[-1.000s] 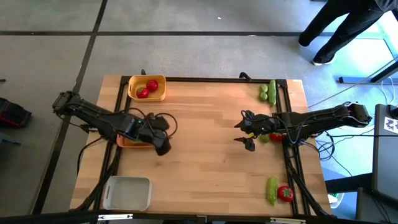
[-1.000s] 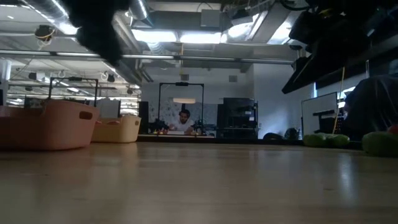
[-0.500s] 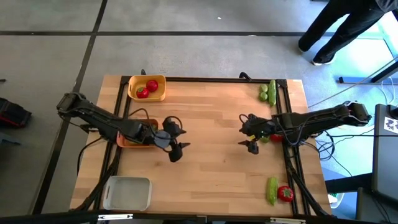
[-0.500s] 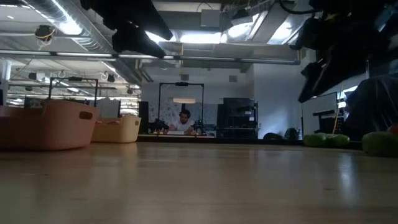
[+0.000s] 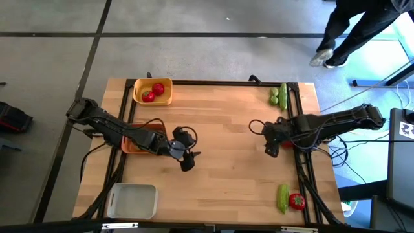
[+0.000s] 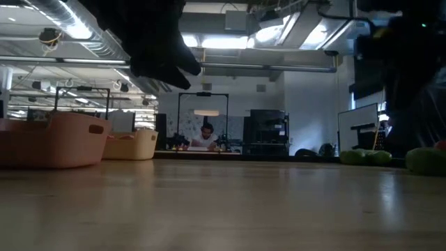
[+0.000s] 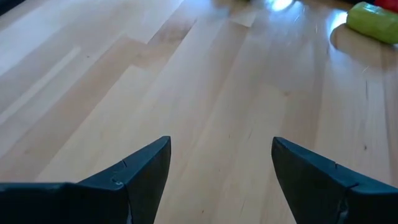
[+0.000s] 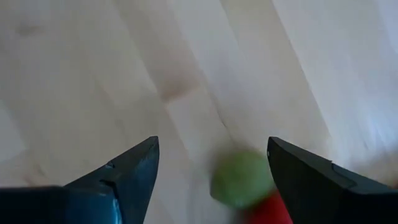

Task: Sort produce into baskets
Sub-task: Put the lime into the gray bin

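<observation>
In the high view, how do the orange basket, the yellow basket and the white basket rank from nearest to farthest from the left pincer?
From the left pincer:
1. Orange basket, beside it, under the left arm.
2. White basket, near table corner.
3. Yellow basket, far corner.

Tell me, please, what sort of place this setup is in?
Probably an open lab or workshop: exposed ceiling ducts, equipment racks behind the wooden table, and a person seated at a distant bench.
</observation>
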Available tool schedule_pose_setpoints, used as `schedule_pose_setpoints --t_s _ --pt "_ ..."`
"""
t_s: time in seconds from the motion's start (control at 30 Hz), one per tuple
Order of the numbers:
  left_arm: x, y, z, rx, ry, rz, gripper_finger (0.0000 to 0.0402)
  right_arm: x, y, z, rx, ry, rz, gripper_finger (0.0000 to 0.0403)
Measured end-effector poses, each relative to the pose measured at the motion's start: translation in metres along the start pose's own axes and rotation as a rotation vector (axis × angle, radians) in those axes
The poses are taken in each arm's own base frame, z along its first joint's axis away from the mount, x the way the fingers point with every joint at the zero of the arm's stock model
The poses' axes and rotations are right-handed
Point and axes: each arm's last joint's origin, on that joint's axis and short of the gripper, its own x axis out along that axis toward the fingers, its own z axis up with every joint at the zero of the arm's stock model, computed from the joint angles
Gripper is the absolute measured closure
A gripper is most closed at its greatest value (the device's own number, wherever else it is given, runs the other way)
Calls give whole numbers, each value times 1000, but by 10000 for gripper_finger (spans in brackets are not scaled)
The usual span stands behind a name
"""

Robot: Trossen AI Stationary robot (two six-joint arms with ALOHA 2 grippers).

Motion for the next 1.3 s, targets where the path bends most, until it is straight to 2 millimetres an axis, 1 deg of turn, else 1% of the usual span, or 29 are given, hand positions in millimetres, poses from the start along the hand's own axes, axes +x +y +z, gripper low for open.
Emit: schedule_pose_setpoints --t_s 0.13,0.23,0.47,0.6,0.8,0.93,1.07,1.17,1.3 --pt "0 0 0 10 0 0 127 7 -5 -10 81 75 -55 111" --pt "0 0 0 20 -1 0 127 13 -8 -13 126 93 -72 111" --pt "0 0 0 32 0 0 127 35 -19 -13 210 199 -158 111" --pt "0 0 0 40 0 0 127 45 -21 -9 206 254 -187 111" --pt "0 0 0 40 -1 0 127 57 -16 -7 178 339 -180 111" --pt "0 0 0 31 -1 0 127 65 -14 -6 154 368 -192 111" --pt "0 0 0 29 -1 0 127 71 -12 -4 142 386 -168 112" --pt "0 0 0 24 0 0 127 72 -11 -3 132 395 -164 124" --pt "0 0 0 23 -1 0 127 72 -11 -3 130 394 -162 170"
